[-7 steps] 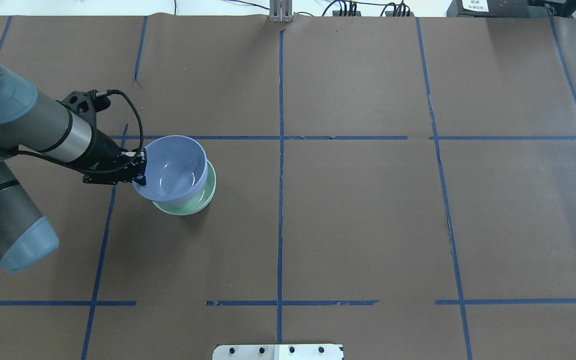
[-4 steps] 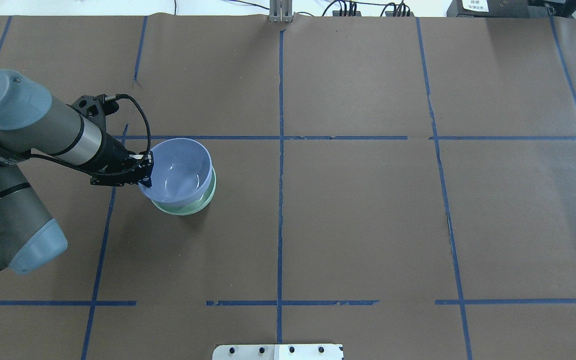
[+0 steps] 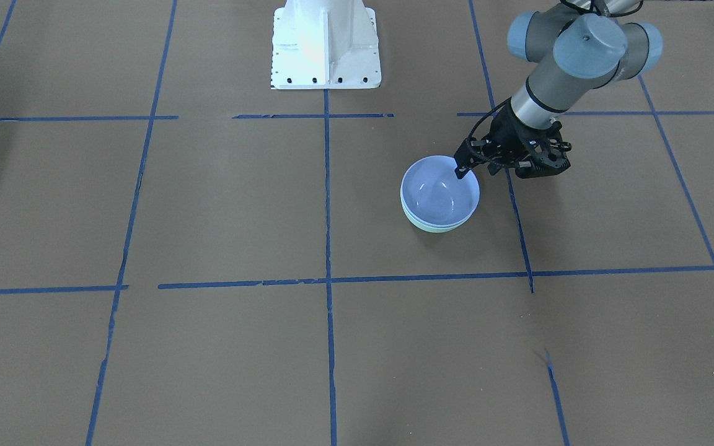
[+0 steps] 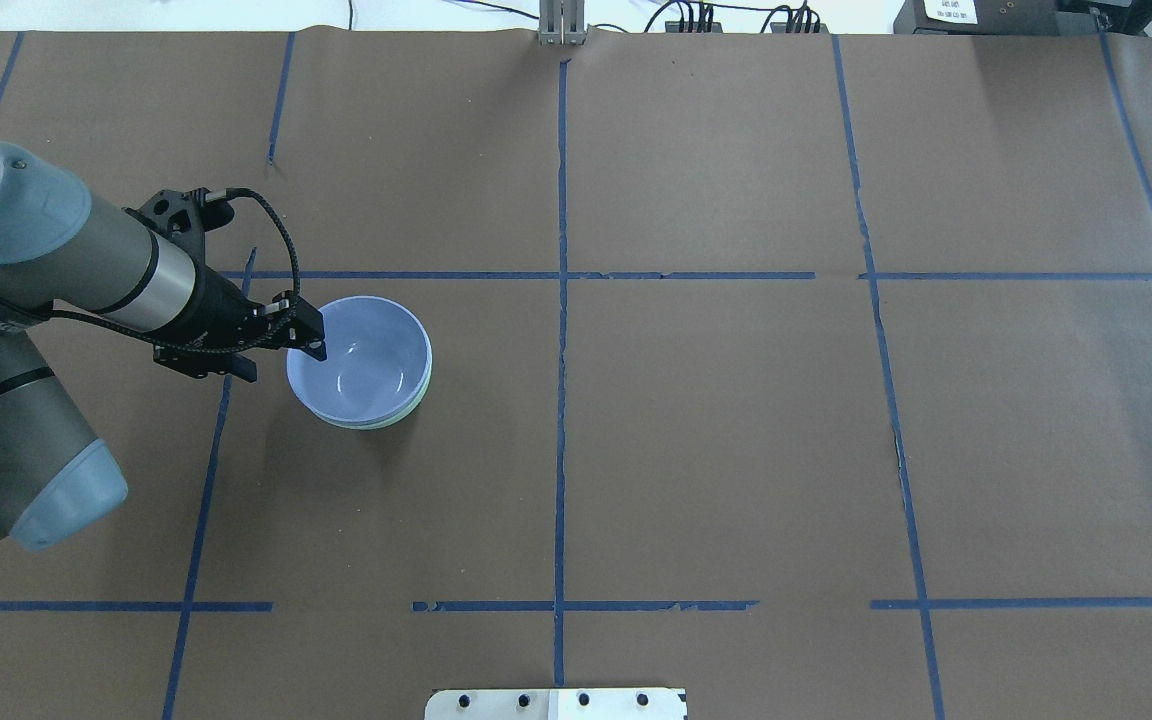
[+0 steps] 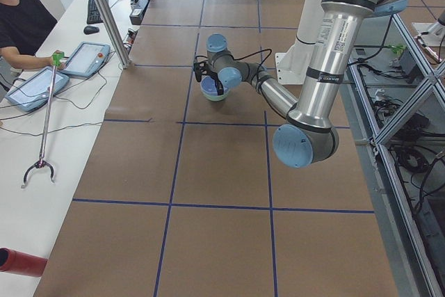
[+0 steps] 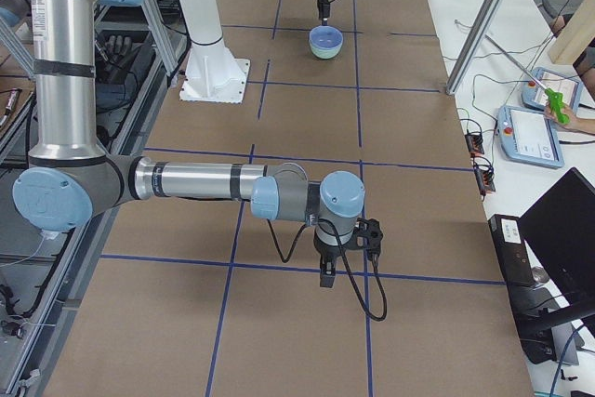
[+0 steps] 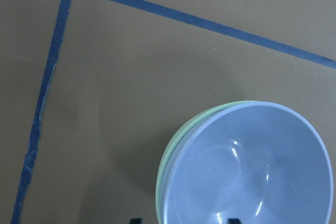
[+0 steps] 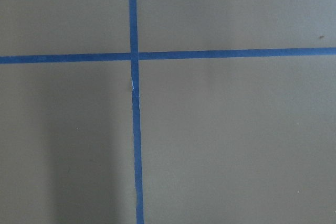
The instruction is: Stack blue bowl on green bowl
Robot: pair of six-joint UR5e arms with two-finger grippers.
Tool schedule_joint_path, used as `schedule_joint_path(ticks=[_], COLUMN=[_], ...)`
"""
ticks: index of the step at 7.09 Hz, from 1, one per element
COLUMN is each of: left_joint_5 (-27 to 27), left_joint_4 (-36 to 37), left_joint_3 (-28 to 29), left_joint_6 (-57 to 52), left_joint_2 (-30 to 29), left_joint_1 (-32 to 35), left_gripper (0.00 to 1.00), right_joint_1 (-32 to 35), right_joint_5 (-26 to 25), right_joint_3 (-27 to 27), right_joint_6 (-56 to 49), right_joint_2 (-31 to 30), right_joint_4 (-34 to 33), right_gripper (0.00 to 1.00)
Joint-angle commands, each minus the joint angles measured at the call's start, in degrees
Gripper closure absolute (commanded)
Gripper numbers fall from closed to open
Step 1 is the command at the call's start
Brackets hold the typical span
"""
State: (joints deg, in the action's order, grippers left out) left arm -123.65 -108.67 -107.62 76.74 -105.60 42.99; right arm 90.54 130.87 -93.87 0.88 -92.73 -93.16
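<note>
Table (image 4: 716,450); L-gripper (image 4: 282,362) (splayed) astride blue bowl (image 4: 368,360)

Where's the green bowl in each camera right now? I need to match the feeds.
Front-facing: green bowl right of centre.
Overhead: left of centre.
Exterior left: upper middle.
Exterior right: top centre.
Left wrist: bottom right, a crescent.
Right wrist: not in view.
Shared landmark: the blue bowl nested inside it.

Overhead, front, two end views, close left wrist: shared blue bowl (image 4: 366,365).
</note>
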Motion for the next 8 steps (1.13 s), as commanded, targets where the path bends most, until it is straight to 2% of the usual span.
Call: schedule_joint_path(ticks=[1, 4, 5, 7, 8], left_joint_5=[-0.28, -0.54, -0.54, -0.72, -0.81], left_joint_4=[0.82, 1.96, 2.05, 9.30, 11.26], left_joint_3=[-4.06, -4.88, -4.97, -1.57, 0.46], left_joint_6=[-4.02, -31.92, -40.18, -55.64, -66.43], left_joint_2=[0.91, 7.40, 10.91, 13.75, 18.02], left_joint_1=[3.74, 17.61, 19.13, 29.38, 34.83], left_gripper=[0.00, 0.00, 0.00, 0.00, 0.00], right_joint_1=[-0.01, 0.07, -0.01, -0.01, -0.01], right_joint_5=[0.00, 0.00, 0.00, 0.00, 0.00], right_joint_3=[0.00, 0.00, 0.00, 0.00, 0.00], right_joint_6=[0.00, 0.00, 0.00, 0.00, 0.00], right_joint_2=[0.00, 0.00, 0.00, 0.00, 0.00], right_joint_4=[0.00, 0.00, 0.00, 0.00, 0.00], right_gripper=[0.00, 0.00, 0.00, 0.00, 0.00])
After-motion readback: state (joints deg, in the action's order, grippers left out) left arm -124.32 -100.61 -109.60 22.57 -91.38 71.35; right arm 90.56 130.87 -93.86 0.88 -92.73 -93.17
